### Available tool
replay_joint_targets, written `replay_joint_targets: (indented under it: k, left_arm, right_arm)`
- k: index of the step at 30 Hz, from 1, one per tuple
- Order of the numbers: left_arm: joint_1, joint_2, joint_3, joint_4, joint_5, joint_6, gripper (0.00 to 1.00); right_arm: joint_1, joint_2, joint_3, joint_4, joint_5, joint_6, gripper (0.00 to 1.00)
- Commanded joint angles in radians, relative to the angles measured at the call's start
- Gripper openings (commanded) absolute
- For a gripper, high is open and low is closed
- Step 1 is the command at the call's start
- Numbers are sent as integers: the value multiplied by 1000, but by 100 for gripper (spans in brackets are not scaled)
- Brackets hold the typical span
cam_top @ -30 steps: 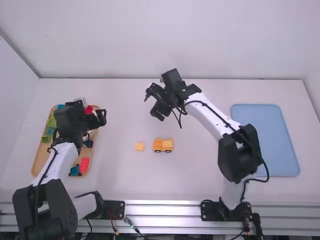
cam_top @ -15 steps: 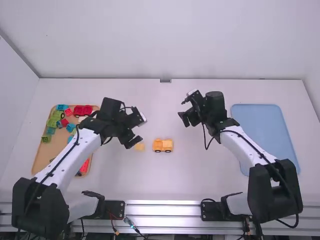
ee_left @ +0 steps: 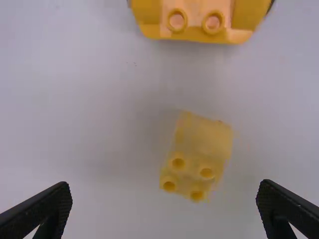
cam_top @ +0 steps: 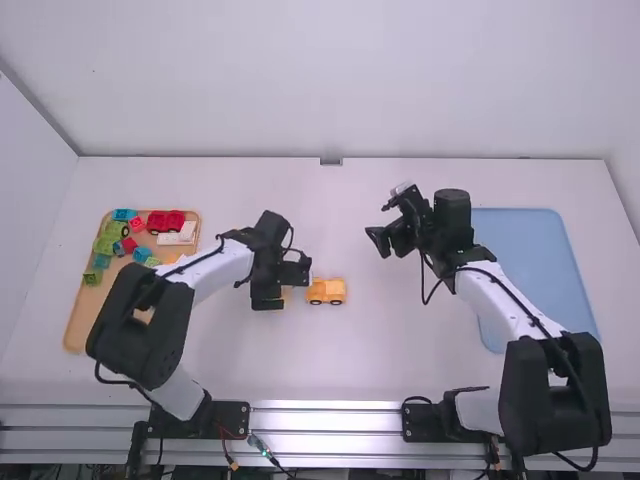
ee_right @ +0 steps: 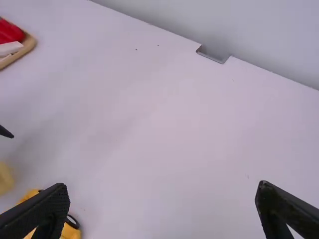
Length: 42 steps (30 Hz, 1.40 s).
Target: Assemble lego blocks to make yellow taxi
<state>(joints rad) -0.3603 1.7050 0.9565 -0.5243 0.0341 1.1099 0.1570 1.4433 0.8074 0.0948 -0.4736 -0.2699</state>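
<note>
Wheeled yellow base [cam_top: 326, 291] stands on the tabletop [cam_top: 400, 350]; yellow block [ee_left: 199, 154], apparently the roof, lies near it, unattached. Left gripper [ee_left: 164, 185] and right gripper [ee_right: 162, 186]: fingers open, empty. Remaining: grasp block, mount it.

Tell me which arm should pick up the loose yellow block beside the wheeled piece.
Left, I'd say. The left claw hovers open over the loose block. The right claw is open too, but hangs farther off, past the wheeled piece.
</note>
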Motion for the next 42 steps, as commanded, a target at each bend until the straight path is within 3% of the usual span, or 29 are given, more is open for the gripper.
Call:
replay_joint_targets:
  k: [1, 11, 13, 19, 32, 34, 35, 36, 42]
  left_arm:
    - [-6, 33, 33, -6, -16, 25, 99]
    - [0, 79, 32, 8, 40, 13, 96]
    - [0, 79, 32, -2, 53, 13, 87]
    - [0, 79, 16, -16, 90, 12, 77]
    - [0, 79, -21, 9, 52, -47, 65]
    - [1, 79, -21, 8, 55, -48, 59]
    - [-1, 79, -21, 8, 55, -51, 47]
    - [1, 79, -21, 8, 55, -51, 44]
    - [-1, 79, -29, 6, 55, -74, 39]
  right_arm:
    - [-1, -25, -12, 3, -24, 4, 99]
    - [-1, -25, -12, 4, -24, 4, 99]
    - [-1, -25, -12, 3, -22, 4, 99]
    - [0, -25, -12, 3, -20, 4, 99]
    - [2, -25, -12, 3, -24, 4, 99]
    - [0, -25, -12, 3, -24, 5, 99]
    - [0, -25, -12, 2, -24, 4, 99]
    - [0, -25, -12, 2, -24, 4, 99]
    - [1, -25, -12, 2, -24, 4, 99]
